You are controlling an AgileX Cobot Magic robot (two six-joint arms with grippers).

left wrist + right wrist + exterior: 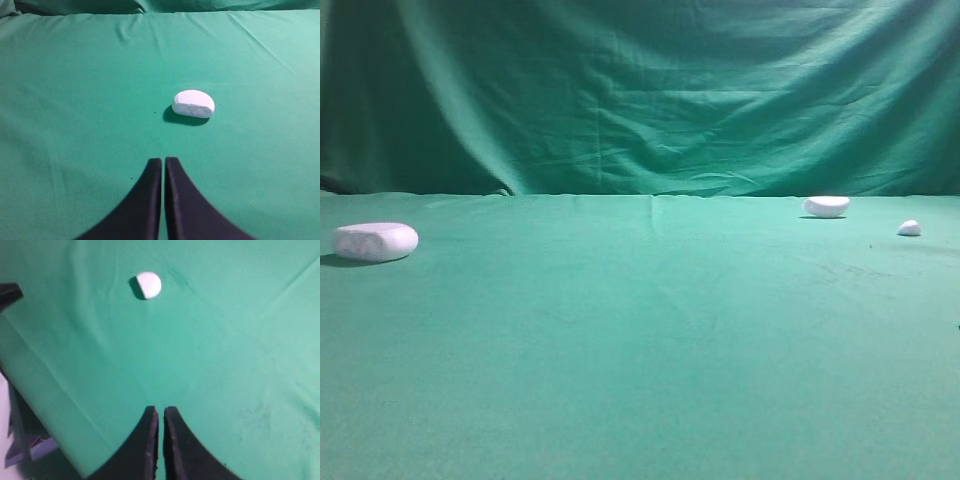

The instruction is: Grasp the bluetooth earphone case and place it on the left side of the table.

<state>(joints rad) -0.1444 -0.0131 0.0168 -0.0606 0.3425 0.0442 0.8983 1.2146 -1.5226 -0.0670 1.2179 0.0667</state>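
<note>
1. Over at nine o'clock on the table [640, 380] sits the earphone case [375, 241] — already far left, nothing touching it.
2. Left gripper [163, 161]: fingers pressed together, empty, case just ahead at one o'clock.
3. Right gripper [161, 410]: also closed, empty.
4. Best next step, I'd say — leave the case there, keep both arms clear.

Backdrop: a wrinkled green curtain [650, 90] is hung behind the far edge, draped in long diagonal folds.
Seam: a faint crease is seen where curtain and surface meet.
Light: the scene is lit evenly from above; the curtain's left side is left darker.
Beyond the edge: in the right wrist view, a dim, blurred area [20, 450] is seen below the cloth's edge; what is there cannot be told.
</note>
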